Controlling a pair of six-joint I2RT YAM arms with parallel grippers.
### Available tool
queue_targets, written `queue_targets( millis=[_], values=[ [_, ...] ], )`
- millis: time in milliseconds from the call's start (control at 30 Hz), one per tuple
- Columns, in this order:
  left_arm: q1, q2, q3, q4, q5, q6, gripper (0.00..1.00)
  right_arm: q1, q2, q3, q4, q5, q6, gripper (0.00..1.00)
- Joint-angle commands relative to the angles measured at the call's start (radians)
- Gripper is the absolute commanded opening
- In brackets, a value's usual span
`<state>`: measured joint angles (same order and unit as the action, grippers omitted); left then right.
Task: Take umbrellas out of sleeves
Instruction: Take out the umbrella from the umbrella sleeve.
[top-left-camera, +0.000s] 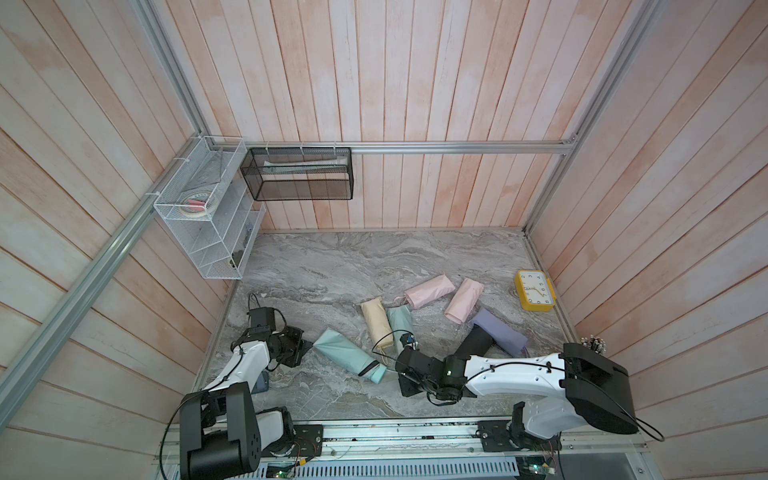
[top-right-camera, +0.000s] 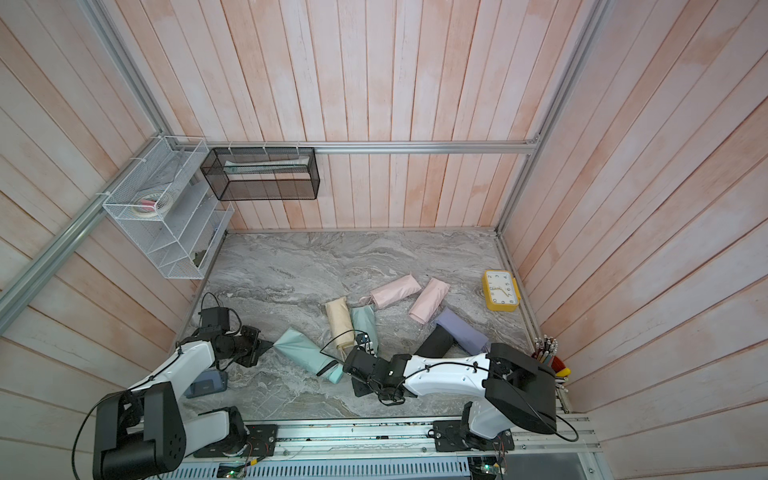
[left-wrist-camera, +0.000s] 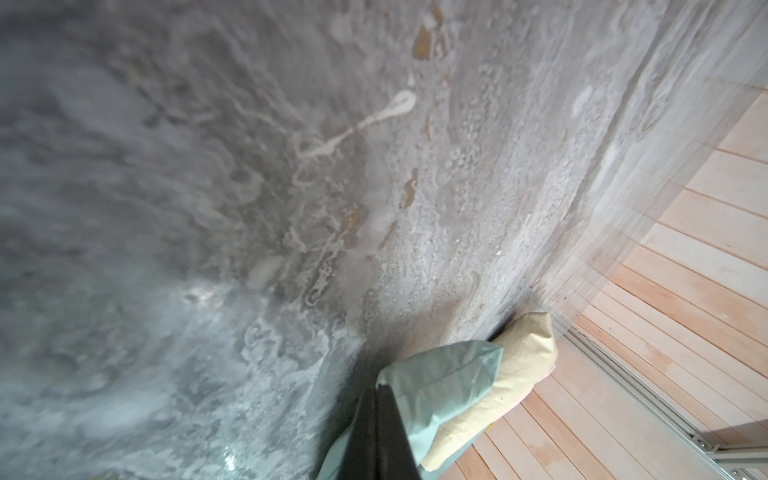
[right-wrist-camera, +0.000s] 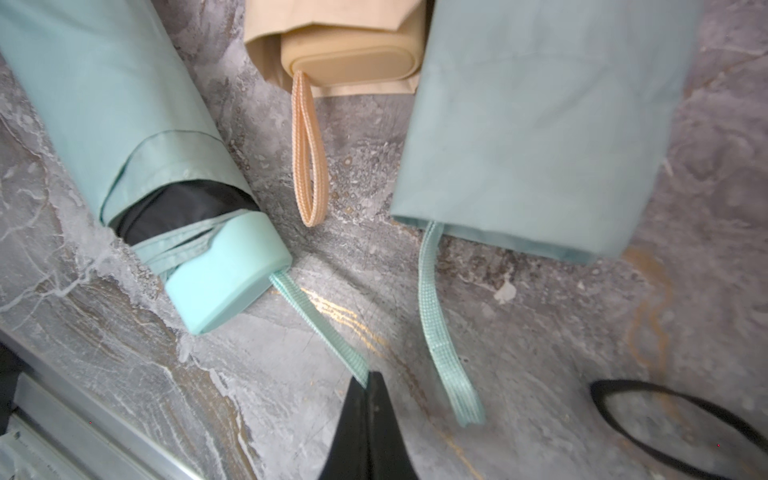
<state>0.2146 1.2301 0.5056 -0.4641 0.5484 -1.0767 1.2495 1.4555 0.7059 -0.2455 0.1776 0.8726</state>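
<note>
A grey marbled bench (top-left-camera: 316, 266), boxed in by pale pink plank walls (top-left-camera: 415, 83), carries a yellow clock (top-left-camera: 535, 290) at its right edge. Well left of that clock, nearer the robot, lies the mint sleeve (top-left-camera: 343, 351), the mint umbrella (right-wrist-camera: 230, 282) poking handle-first from its mouth. The left tool (left-wrist-camera: 376, 392) is pinched shut on the sleeve's closed end, away from the clock; the right tool (right-wrist-camera: 368, 380) is clamped on the umbrella's wrist cord (right-wrist-camera: 320, 324).
</note>
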Motion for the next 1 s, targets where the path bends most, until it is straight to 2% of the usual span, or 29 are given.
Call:
queue_targets(
  millis=[0,167,333,400,600,667,767,967],
  values=[
    [0.028,-0.022,0.017,0.031,-0.045,0.025,0.00,0.004,-0.025,-0.031,-0.106,0.045,0.023,0.00],
    [0.030,-0.023,0.008,0.048,-0.024,0.026,0.00,0.004,-0.028,-0.034,-0.091,0.039,0.021,0.00],
    [0.031,-0.052,-0.023,0.156,0.065,0.043,0.01,0.004,0.000,-0.011,-0.043,0.009,-0.008,0.00],
    [0.030,-0.077,0.004,0.156,0.066,0.095,0.18,0.004,0.015,0.005,-0.029,0.000,-0.023,0.00],
    [0.009,-0.108,0.147,0.073,0.005,0.288,0.44,0.004,0.061,0.056,-0.021,-0.009,-0.055,0.00],
    [-0.016,-0.081,0.177,0.067,0.004,0.327,0.50,0.004,0.071,0.062,-0.016,-0.008,-0.063,0.00],
    [-0.102,-0.005,0.220,0.071,-0.017,0.385,0.58,0.004,0.080,0.066,-0.010,-0.005,-0.071,0.00],
    [-0.264,0.182,0.341,0.012,-0.182,0.531,0.62,0.004,0.083,0.060,0.004,-0.005,-0.072,0.00]
  ],
)
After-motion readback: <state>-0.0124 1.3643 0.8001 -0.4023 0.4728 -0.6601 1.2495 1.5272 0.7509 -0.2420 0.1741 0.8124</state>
